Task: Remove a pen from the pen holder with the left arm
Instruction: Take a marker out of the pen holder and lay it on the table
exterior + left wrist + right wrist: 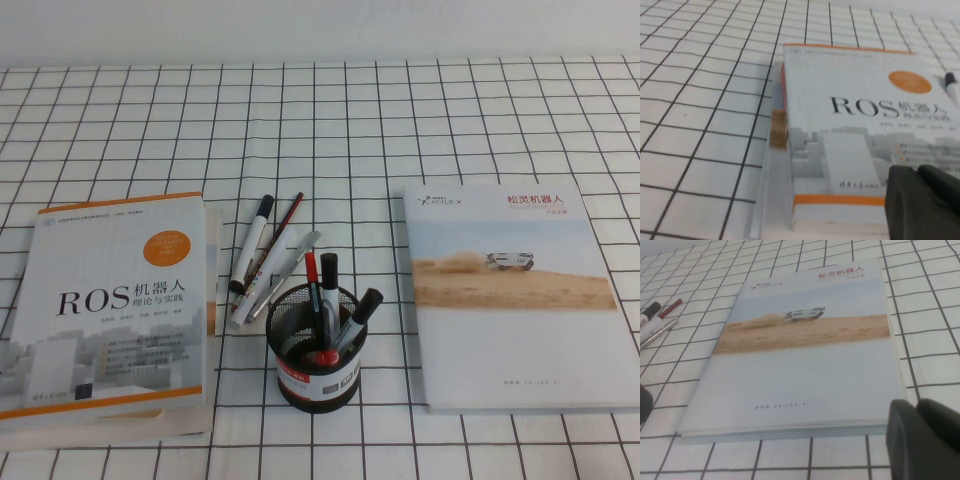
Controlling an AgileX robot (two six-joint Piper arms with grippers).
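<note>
Left gripper [921, 192], fingers together, hovers over the book's [850, 125] near corner. To its right a black mesh holder [317, 372] keeps three pens [329, 285], one red, two black-capped; right gripper [921, 432] hangs over the brochure [805, 365].

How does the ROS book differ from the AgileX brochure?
ROS book lies left, brochure right. The book is thick with orange bands; the brochure thin, showing a desert. The left gripper hangs by the book, the right gripper by the brochure. Both lie flat, cover up.
</note>
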